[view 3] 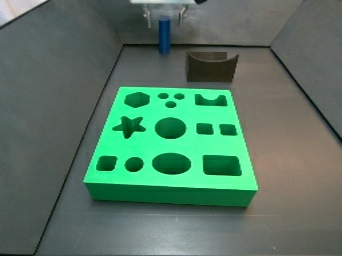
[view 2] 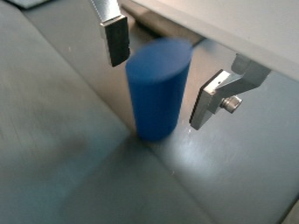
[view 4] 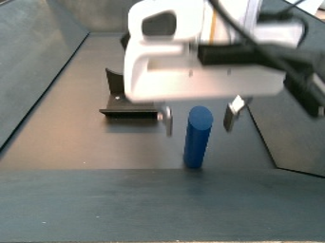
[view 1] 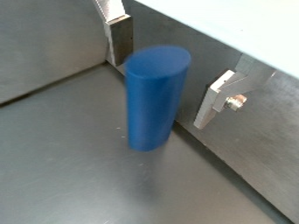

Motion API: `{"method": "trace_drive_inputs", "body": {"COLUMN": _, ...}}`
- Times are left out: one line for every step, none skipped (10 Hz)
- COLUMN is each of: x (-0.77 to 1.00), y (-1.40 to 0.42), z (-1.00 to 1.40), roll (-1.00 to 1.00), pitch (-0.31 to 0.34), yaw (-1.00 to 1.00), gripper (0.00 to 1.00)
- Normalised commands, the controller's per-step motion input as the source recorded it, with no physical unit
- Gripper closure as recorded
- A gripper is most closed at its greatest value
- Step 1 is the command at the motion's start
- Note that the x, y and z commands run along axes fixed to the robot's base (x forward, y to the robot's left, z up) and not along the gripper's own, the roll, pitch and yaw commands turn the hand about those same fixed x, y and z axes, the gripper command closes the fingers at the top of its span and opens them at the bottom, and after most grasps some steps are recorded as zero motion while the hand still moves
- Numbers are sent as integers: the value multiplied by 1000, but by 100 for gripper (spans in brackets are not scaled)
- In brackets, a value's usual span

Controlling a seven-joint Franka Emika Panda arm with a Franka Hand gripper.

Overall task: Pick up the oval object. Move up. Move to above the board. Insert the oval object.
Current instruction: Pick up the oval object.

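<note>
The oval object, a smooth blue peg [view 1: 156, 96], stands upright on the dark floor near the back wall. It also shows in the wrist view [view 2: 156, 87] and in both side views [view 3: 163, 36] [view 4: 199, 140]. My gripper [view 1: 163, 74] [view 2: 163, 74] is open and straddles the peg's upper part. One silver finger [view 1: 117, 39] and the other finger [view 1: 215, 98] each stand a little off its sides. In the side views the gripper [view 3: 163, 14] [view 4: 200, 117] hangs over the peg. The green board [view 3: 171, 140] with its many cut-out holes lies nearer the front, apart from the peg.
A dark grey-brown notched block [view 3: 210, 65] [view 4: 124, 104] stands beside the peg, between it and the board's far corner. Grey walls [view 3: 80, 60] enclose the floor on the sides and back, and the back wall is close behind the peg.
</note>
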Motion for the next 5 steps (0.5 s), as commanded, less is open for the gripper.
{"method": "trace_drive_inputs", "body": {"x": 0, "y": 3, "z": 0, "roll": -21, "pitch": 0, "yaw": 0, "gripper": 0}}
{"method": "trace_drive_inputs", "body": {"x": 0, "y": 0, "z": 0, "roll": 14, "pitch": 0, "yaw": 0, "gripper": 0}}
{"method": "trace_drive_inputs", "body": {"x": 0, "y": 0, "z": 0, "roll": 0, "pitch": 0, "yaw": 0, "gripper": 0}}
{"method": "trace_drive_inputs", "body": {"x": 0, "y": 0, "z": 0, "roll": 0, "pitch": 0, "yaw": 0, "gripper": 100}}
{"method": "trace_drive_inputs", "body": {"x": 0, "y": 0, "z": 0, "roll": 0, "pitch": 0, "yaw": 0, "gripper": 100}}
